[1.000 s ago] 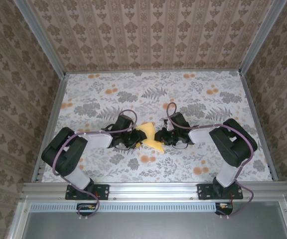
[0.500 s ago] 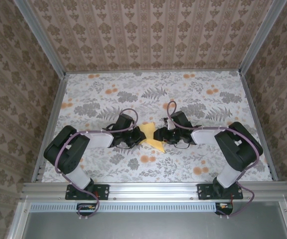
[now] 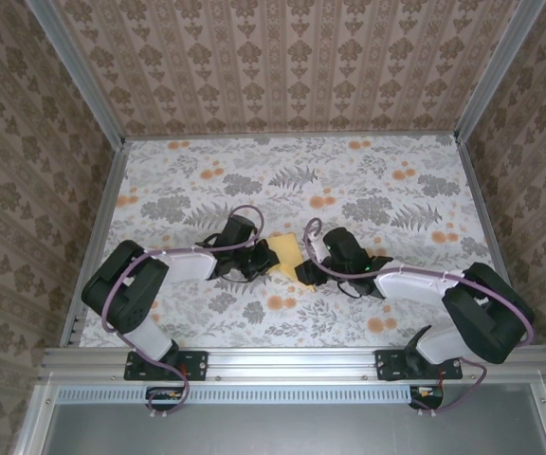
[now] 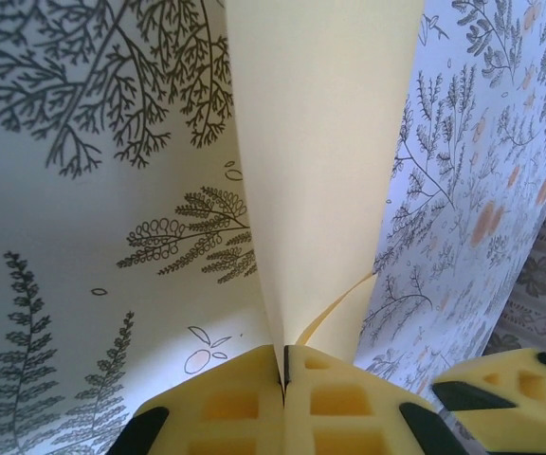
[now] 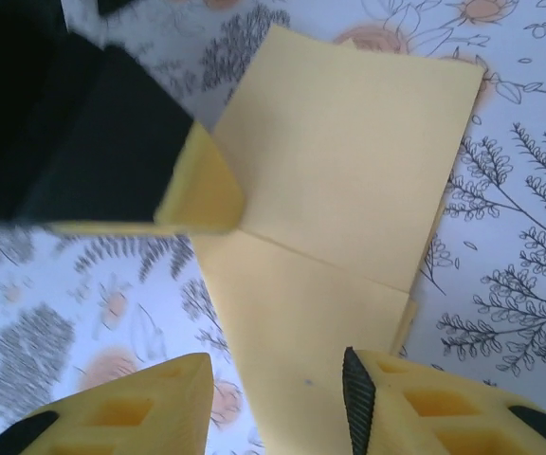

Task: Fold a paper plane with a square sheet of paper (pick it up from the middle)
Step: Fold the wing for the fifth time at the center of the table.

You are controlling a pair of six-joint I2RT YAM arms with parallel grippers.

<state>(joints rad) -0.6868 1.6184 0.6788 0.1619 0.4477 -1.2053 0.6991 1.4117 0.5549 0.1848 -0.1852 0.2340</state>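
Note:
The pale-yellow square sheet of paper [image 3: 290, 256] is partly folded, with a crease across it [image 5: 330, 199], and sits at the table's middle between both grippers. My left gripper [image 3: 269, 259] is shut on one edge of the sheet [image 4: 330, 142], its yellow pads pressed together on the paper [image 4: 284, 365]. My right gripper [image 3: 309, 269] stands open over the sheet's near part, with the paper running between its fingers [image 5: 273, 403]. One left fingertip [image 5: 202, 190] rests against the crease in the right wrist view.
The floral table cloth [image 3: 254, 190] stretches all round the paper. Patterned walls and metal rails [image 3: 112, 204] close in the left, right and back sides. Both arms lie low over the near half of the table.
My left gripper has shut on the sheet's edge. My right gripper has opened and its hand has turned and risen. The paper has kept nearly the same folded outline.

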